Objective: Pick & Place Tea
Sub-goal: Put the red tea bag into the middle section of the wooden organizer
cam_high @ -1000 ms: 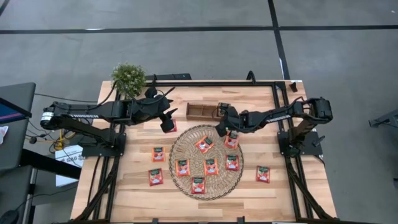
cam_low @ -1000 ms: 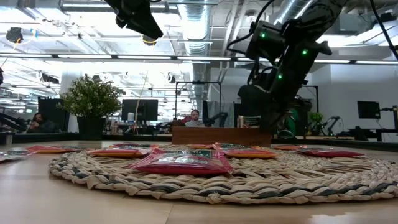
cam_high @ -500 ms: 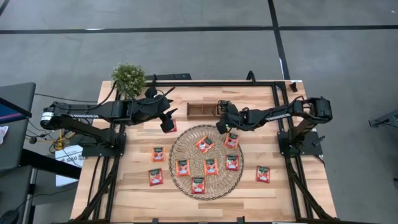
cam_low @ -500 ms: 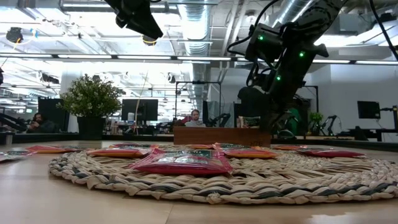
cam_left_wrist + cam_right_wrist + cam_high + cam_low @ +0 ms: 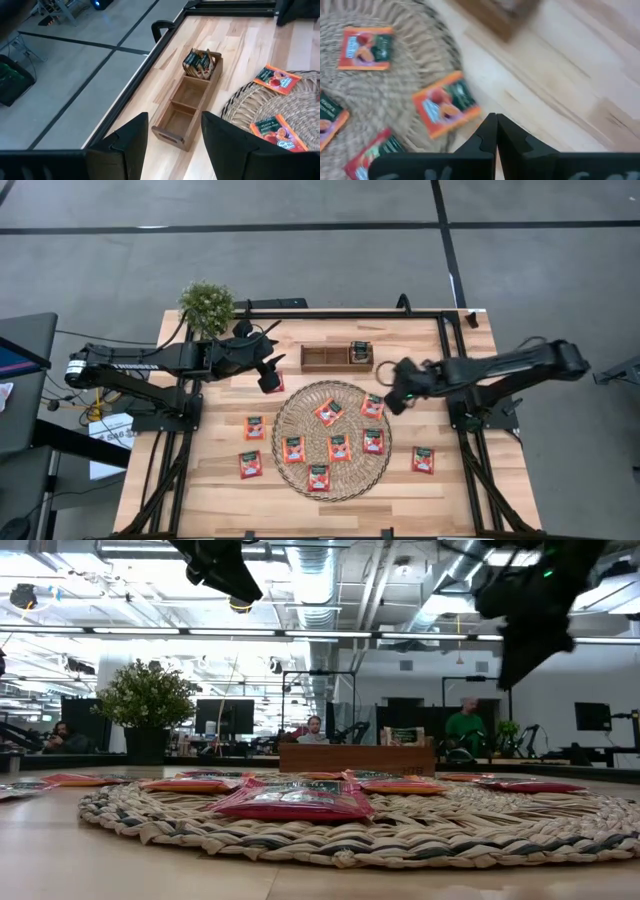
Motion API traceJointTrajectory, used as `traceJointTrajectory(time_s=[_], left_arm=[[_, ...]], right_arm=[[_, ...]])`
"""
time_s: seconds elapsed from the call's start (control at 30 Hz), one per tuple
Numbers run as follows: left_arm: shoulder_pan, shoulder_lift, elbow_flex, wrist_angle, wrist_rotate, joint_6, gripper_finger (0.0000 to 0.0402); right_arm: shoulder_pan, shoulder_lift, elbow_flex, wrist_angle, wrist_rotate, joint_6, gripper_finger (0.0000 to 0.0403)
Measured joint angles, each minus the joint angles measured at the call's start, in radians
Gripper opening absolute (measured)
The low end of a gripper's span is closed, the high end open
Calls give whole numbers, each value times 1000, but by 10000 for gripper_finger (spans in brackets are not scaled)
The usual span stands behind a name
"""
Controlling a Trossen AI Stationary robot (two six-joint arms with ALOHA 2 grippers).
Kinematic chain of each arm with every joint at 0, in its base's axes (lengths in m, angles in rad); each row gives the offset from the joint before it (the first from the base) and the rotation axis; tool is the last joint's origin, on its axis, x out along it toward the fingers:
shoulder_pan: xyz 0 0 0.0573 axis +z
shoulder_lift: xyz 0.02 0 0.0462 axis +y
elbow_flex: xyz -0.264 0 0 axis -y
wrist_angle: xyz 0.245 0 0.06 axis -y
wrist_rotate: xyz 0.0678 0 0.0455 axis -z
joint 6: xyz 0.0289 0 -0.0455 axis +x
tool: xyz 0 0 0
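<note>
Your right pincer (image 5: 393,399), shut and empty, hung just beside the mat's (image 5: 300,415) edge, nearest the tea sachet (image 5: 372,407) lying flat and tilted toward mat centre, while your left pincer (image 5: 270,377), open and empty, waited farther off.

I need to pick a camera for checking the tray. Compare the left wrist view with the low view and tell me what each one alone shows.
Only the left wrist view looks into the brown wooden compartment tray: dark tea sachets stand in one end compartment, the other two are empty. Only the low view shows the potted green plant and people in the room behind. Both show the round woven straw mat with red-orange square sachets on it.
</note>
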Motion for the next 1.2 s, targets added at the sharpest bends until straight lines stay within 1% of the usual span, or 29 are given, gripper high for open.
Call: traceJointTrajectory(time_s=[0.07,0.13,0.2,0.27,0.33,0.4,0.5,0.63,0.77,0.9,1.03,1.2], left_arm=[[0,0,0,1,0,-1,177],[0,0,0,3,0,-9,177],[0,0,0,3,0,-24,177],[0,0,0,3,9,-35,177],[0,0,0,2,25,-48,177],[0,0,0,2,38,-63,177],[0,0,0,3,47,-68,177],[0,0,0,2,47,-83,177],[0,0,0,2,48,-88,177],[0,0,0,2,48,-90,177],[0,0,0,3,48,-90,177],[0,0,0,3,48,-90,177]], right_arm=[[-2,-73,0,-76,0,36,0],[-7,-131,0,-113,-11,44,0],[-14,-175,0,-131,-55,31,0],[-21,-207,0,-131,-133,-6,1],[-26,-219,0,-157,-233,-37,9],[-18,-219,0,-219,-323,-41,26],[9,-208,0,-277,-432,-41,63],[76,-177,0,-285,-526,-36,121],[173,-130,0,-284,-543,8,177],[288,-76,0,-275,-536,74,216],[395,-14,0,-266,-493,136,231],[487,75,0,-209,-423,216,229]])
